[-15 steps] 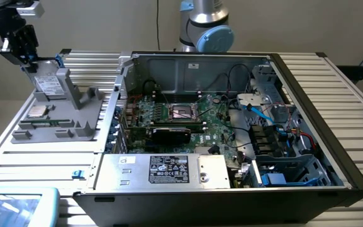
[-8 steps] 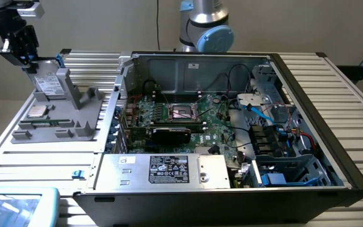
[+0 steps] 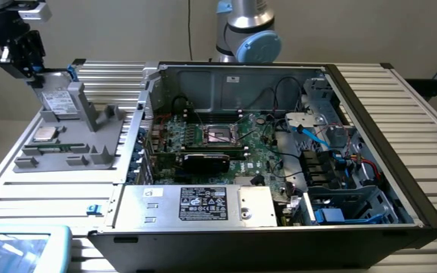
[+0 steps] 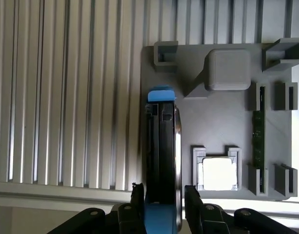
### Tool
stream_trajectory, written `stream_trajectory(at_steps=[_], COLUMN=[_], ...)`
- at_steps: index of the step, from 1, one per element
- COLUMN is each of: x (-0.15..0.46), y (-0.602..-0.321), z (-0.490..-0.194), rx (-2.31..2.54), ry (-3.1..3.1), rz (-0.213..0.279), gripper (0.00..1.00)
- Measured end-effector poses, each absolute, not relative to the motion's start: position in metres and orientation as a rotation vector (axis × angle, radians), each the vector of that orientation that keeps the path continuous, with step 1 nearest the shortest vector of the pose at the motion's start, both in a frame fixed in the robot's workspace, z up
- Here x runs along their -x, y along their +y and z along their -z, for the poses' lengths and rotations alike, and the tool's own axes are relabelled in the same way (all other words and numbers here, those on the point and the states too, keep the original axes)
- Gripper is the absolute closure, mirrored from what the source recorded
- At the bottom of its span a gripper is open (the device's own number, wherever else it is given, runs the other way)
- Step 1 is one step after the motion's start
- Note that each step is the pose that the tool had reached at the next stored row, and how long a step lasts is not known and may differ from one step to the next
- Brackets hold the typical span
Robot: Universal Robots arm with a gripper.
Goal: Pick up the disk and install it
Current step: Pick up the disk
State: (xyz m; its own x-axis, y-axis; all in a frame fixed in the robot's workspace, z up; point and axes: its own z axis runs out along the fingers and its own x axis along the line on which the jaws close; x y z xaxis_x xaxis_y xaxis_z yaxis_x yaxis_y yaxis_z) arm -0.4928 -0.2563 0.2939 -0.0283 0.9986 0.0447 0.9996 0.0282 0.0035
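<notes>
Black pincer [image 4: 164, 186] [image 3: 27, 71] hangs over the far end of a grey plastic fixture tray [image 4: 213, 122] [image 3: 89, 142]. Its fingers [image 4: 137, 192] are spread apart, one on either side of the disk [image 4: 161, 146] [image 3: 57, 103], a flat grey-metal hard drive with a white label in a bright blue carrier frame. The disk stands on edge on the tray, beside a grey upright. Further along the tray lie a small square silver chip [image 4: 217, 174] [image 3: 45, 134] and a green memory stick [image 4: 258, 136] [image 3: 52, 149]. The tray sits on the slatted aluminium bench [image 4: 66, 97] [image 3: 52, 193], along its edge at the exterior view's left. Beside it an open black computer case [image 3: 378, 114] holds a large silver box with a black label [image 3: 203, 206].
</notes>
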Motion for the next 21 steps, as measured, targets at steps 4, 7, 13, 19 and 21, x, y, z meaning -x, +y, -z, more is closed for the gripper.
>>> stream_trajectory(at_steps=[4, 7, 13, 19, 21], x=[0.4928, 0.4928, 0.4931, 0.4950, 0.4951], y=[-0.2552, -0.2546, -0.2516, -0.2512, -0.2511], z=[-0.2939, -0.2939, -0.2939, -0.2939, -0.2939], rx=[2.178, 2.187, 2.189, 2.189, 2.189], ry=[-2.235, -2.241, -2.242, -2.241, -2.241], rz=[0.038, 0.021, 0.019, 0.019, 0.019], gripper=[0.54, 0.54, 0.54, 0.54, 0.54])
